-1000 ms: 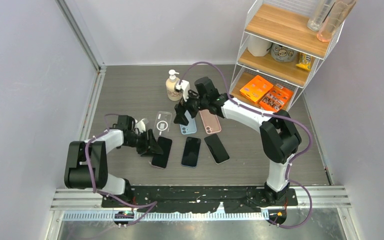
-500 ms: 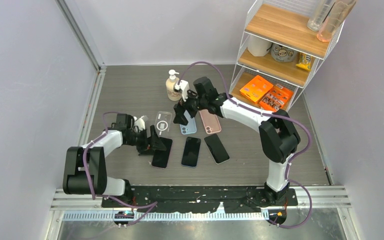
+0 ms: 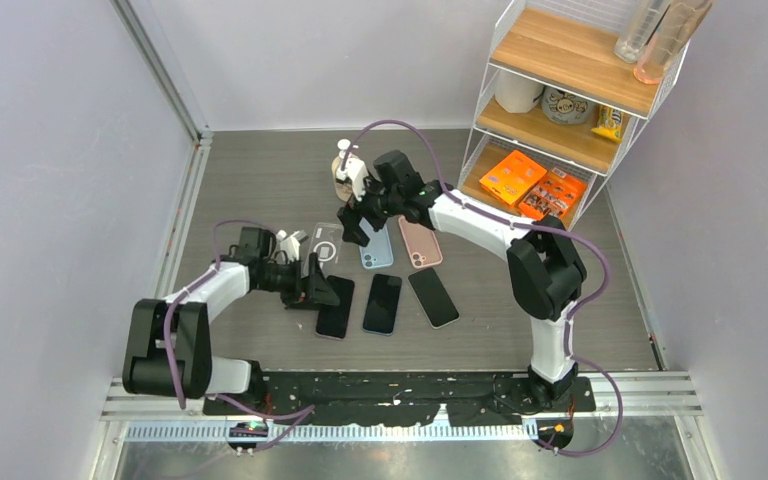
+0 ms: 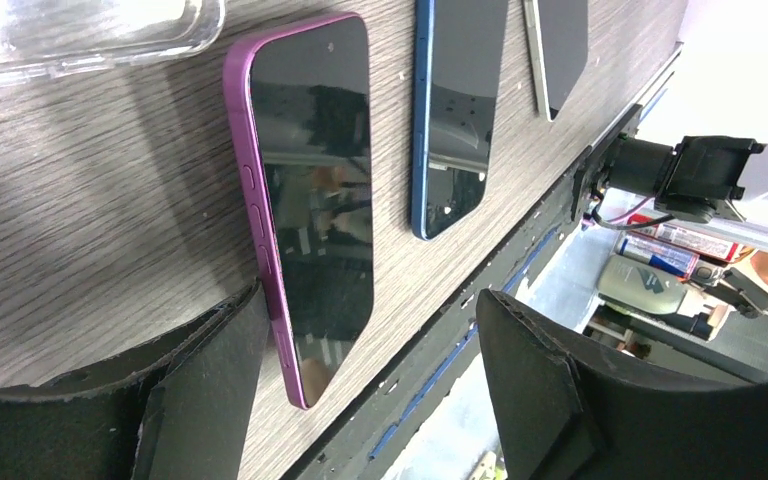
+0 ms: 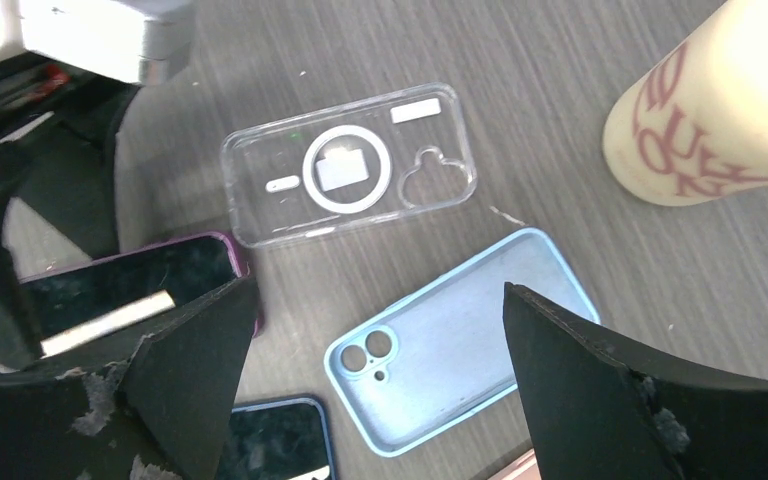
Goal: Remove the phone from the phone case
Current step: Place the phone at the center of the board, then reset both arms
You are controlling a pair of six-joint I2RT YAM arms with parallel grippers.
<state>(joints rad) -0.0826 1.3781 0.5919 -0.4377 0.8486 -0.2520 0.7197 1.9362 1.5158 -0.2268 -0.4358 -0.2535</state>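
3 bare phones lie on the table; the purple phone (image 4: 315,190) sits between the spread left hand (image 4: 360,385), beside the clear case (image 5: 348,177). Removal seems finished; retreat is called for. The right hand (image 5: 375,375) hovers spread.

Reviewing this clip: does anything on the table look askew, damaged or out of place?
Nothing looks damaged or spilled. The purple phone, blue phone and third phone lie flat, screens up. The clear case, light blue case and pink case lie empty behind them, slightly fanned.
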